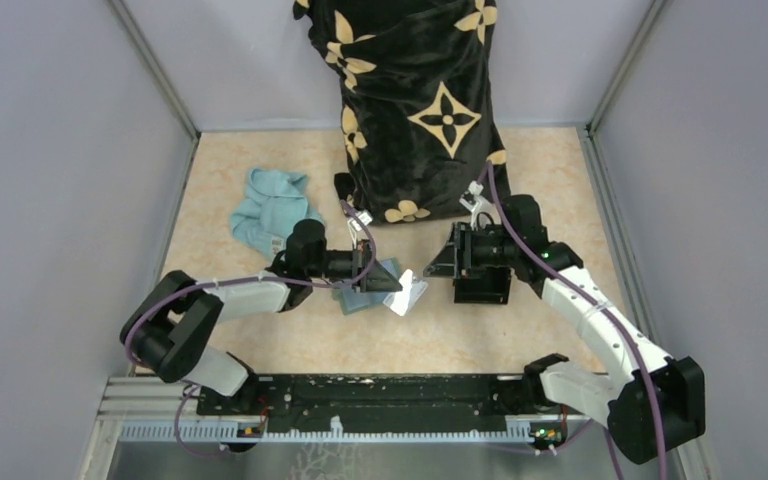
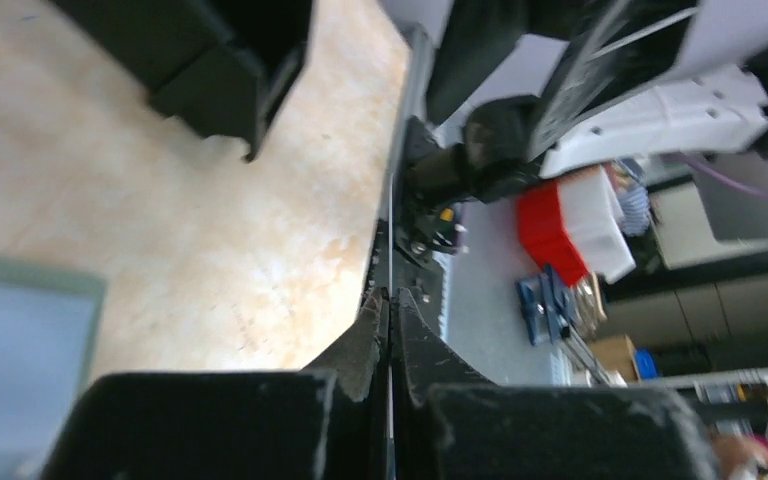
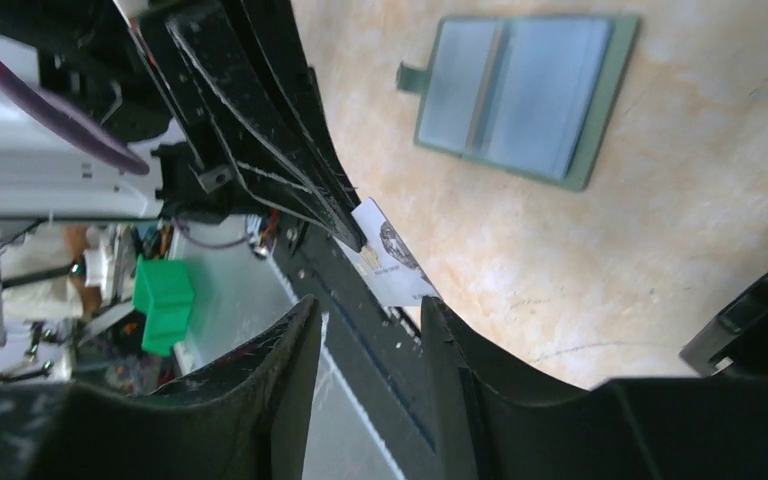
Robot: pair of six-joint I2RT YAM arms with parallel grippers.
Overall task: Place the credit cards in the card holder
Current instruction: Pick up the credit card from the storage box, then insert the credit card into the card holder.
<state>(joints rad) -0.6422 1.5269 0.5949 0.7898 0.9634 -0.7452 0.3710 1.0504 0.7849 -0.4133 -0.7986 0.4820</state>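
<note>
We log left gripper (image 1: 388, 283) clamped shut on pale silvery credit card (image 1: 407, 297). Card seen edge-on between its fingers in left wrist view, projecting past fingertips. Card holder (image 3: 525, 95) lies open, flat on table (image 1: 520, 330), partly beneath left gripper. Right gripper (image 3: 368, 310) jaws apart, nothing between, facing card. Black box (image 1: 482, 288) just beside it.

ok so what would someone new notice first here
Probably the big black fabric with gold flowers standing at the far middle of the table. Next, mid-table, the left gripper pinching a pale card near the open green card holder, with the right gripper open and facing it.
</note>
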